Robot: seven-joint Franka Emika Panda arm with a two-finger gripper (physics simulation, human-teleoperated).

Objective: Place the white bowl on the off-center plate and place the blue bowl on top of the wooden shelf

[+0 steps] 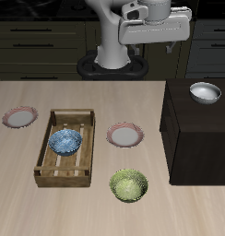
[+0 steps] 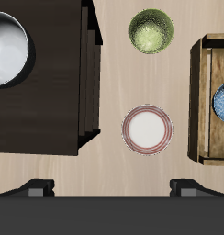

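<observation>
Showing three bowls (image 1: 205,91) and two plates (image 1: 124,136).

Green bowl (image 1: 129,185) nr table (image 1: 22,203) front edge, beside slatted wooden crate (image 1: 65,171); dark cabinets (image 1: 31,37) behind

bench (image 1: 87,207): light wood | on it: wooden shelf (image 1: 202,138), slatted crate (image 1: 65,147), two red-rimmed plates (image 1: 125,136) (image 1: 19,117), green bowl (image 1: 129,185)

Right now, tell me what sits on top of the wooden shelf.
The white bowl rests on the wooden shelf, near the middle of its top. The rest of the top is bare; the patch under the bowl is hidden.
</observation>
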